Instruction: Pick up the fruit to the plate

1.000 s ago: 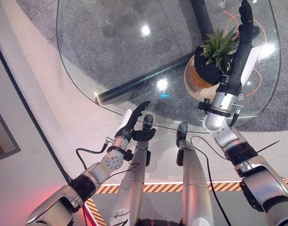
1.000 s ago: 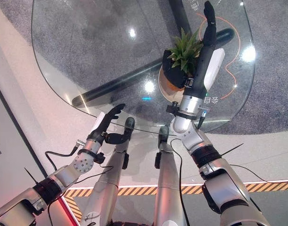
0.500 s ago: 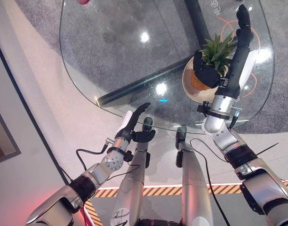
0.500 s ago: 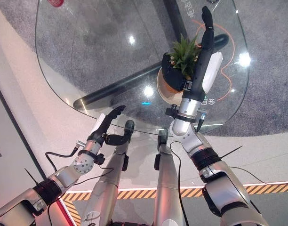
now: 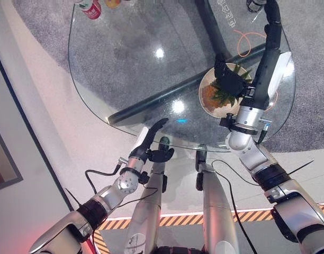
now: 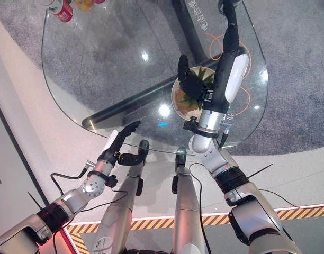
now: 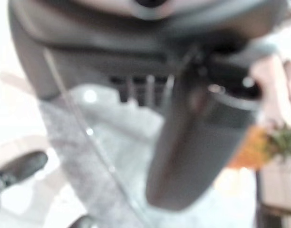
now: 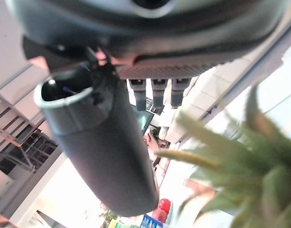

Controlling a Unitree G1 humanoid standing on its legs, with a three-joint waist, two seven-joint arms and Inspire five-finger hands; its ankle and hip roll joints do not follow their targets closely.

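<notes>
A pineapple [image 5: 211, 95] with green leaves rests on a round pale plate [image 5: 217, 110] at the right of the glass table [image 5: 125, 63]. My right hand [image 5: 260, 74] reaches over the plate with its fingers straight and pointing to the far side. Its thumb [image 5: 228, 80] sits just above the leaves, and the hand is open. In the right wrist view the thumb [image 8: 102, 142] stands clear beside the leaves [image 8: 250, 171]. My left hand [image 5: 146, 142] hovers open by the table's near edge, holding nothing.
A red bottle [image 5: 91, 8] and an orange fruit [image 5: 112, 2] stand at the table's far left rim. A dark bar [image 5: 167, 95] runs under the glass. Bare glass lies between the plate and the bottle.
The camera has shifted, bringing the things at the table's far left into view. The right hand, earlier open beside the upright pineapple, has risen; the fruit now sits low on the plate. Left hand unmoved.
</notes>
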